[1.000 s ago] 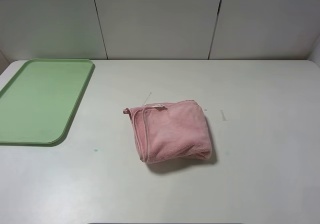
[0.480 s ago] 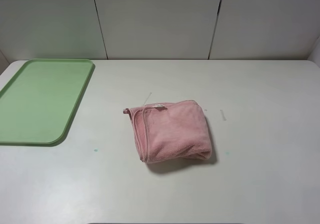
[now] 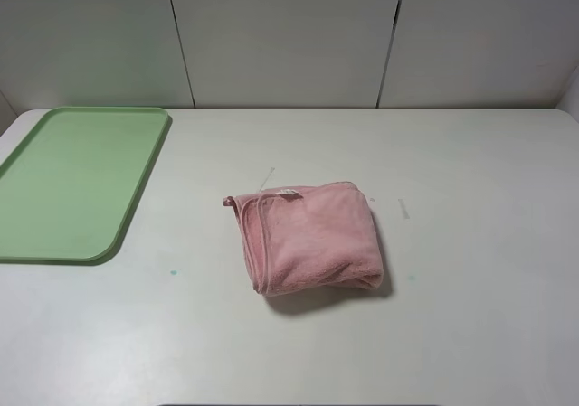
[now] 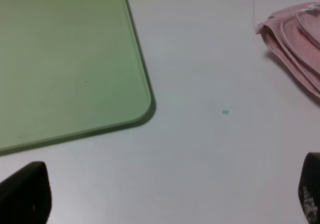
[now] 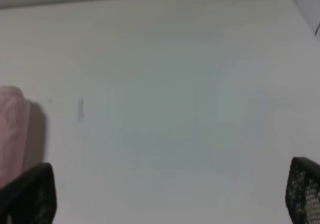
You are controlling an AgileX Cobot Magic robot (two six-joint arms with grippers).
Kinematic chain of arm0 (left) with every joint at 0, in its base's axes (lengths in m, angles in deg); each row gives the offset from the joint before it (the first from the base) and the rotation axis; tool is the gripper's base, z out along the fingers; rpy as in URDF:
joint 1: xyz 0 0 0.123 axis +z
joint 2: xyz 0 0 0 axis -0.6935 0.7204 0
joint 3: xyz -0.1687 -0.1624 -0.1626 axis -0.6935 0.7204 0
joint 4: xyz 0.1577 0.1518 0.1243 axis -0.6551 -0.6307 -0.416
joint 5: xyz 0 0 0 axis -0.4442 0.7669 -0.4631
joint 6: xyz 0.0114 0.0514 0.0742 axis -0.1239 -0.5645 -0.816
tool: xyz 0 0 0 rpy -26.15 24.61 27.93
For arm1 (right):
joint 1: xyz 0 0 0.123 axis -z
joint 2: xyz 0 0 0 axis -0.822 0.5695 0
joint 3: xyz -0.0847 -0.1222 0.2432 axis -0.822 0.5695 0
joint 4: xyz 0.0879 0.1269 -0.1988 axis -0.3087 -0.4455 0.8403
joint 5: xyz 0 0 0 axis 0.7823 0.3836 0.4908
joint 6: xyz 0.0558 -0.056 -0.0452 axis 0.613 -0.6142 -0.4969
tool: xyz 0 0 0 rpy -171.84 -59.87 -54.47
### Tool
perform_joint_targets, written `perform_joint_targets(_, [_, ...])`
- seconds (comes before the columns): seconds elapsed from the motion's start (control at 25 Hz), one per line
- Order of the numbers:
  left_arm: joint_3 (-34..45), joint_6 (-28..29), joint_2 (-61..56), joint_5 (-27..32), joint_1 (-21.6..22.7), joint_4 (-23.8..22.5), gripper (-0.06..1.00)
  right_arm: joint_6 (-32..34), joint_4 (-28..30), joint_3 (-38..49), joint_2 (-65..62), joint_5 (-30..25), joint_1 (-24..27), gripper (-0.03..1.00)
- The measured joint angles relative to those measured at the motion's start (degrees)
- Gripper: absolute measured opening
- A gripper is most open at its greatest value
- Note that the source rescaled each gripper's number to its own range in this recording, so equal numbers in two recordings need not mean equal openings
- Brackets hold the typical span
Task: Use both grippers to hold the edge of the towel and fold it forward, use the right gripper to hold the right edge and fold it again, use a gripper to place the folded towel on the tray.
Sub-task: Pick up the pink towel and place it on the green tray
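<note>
The smooth white table (image 3: 470,243) carried a flat green tray (image 3: 72,180) with rounded corners at its far left. The plush pink towel (image 3: 312,239) lay mid-table, folded into a thick square. The left gripper (image 4: 167,199) and right gripper (image 5: 165,194) were spread wide, both empty.

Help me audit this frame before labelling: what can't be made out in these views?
- Pink folded terry towel: inner layers hidden by its own folds, high view; both wrist views crop it.
- Green flat plastic tray: left side cut off, high view.
- White tag on the towel: too small to read.
- Left claw, right claw: only dark fingertips show, wrist views; both absent from high view.
</note>
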Motion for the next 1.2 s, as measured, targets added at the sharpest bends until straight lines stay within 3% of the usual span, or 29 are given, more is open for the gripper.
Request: perform_joint_targets(1.2, [0.0,0.0,0.0,0.0,-0.1,0.0,1.0,0.0,-0.2,0.0,-0.8,0.0,0.0,1.0])
